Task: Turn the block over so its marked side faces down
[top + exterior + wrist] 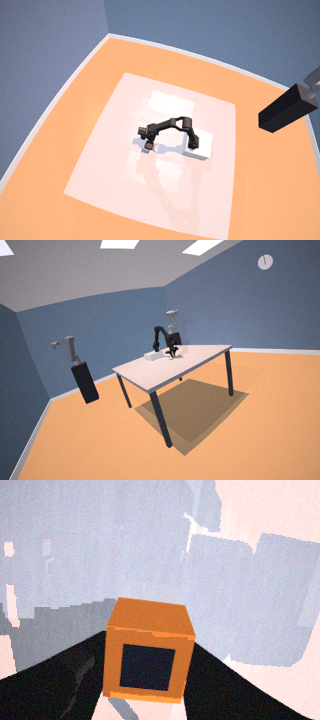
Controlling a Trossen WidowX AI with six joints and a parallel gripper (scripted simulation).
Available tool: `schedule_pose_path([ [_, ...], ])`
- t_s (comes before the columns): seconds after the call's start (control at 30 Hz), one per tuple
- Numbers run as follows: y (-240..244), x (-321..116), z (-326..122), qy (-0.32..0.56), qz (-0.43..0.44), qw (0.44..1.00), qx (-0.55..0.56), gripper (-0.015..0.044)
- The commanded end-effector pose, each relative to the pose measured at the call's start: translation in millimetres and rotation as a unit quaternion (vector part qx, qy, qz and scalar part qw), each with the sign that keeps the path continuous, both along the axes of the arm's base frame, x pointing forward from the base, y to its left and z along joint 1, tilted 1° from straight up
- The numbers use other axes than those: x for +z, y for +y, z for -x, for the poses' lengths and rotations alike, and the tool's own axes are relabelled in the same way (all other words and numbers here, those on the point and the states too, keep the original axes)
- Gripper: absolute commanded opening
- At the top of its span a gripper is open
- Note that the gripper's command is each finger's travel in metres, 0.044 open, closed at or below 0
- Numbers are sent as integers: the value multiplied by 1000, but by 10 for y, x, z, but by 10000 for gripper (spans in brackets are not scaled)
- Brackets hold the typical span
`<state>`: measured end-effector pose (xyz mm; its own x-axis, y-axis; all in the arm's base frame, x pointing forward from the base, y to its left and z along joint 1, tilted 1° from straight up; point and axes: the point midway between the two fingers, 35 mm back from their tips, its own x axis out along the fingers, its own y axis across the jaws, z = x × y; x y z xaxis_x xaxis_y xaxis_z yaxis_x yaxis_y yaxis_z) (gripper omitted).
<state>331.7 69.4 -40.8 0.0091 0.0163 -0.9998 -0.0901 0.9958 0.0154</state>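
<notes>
The orange block (173, 356) (150, 616) is at the table top (103, 167) (144, 375). In the wrist view, its side with the dark square mark (147, 667) faces the camera, and a plain orange side shows above that. My gripper (173, 355) (147, 646) is shut on the block, with one black finger against its left side and one against its right. The block's underside is hidden, so I cannot tell whether it touches the table. The arm hides the block in the top view.
A white box (202, 142) (150, 356) stands at my arm's base. Two pale arms on black pedestals (85, 383) (177, 338) stand beyond the table; one pedestal also shows in the top view (284, 111). Shadows of my arm lie on the table.
</notes>
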Motion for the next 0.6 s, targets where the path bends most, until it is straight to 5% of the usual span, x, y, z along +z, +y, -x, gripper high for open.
schedule_pose_path([
  [0.0, 0, 4, 2, 0, 0, 1000, -2, 0],
  [0.57, 1, 229, -15, -52, -3, 999, -1, 0],
])
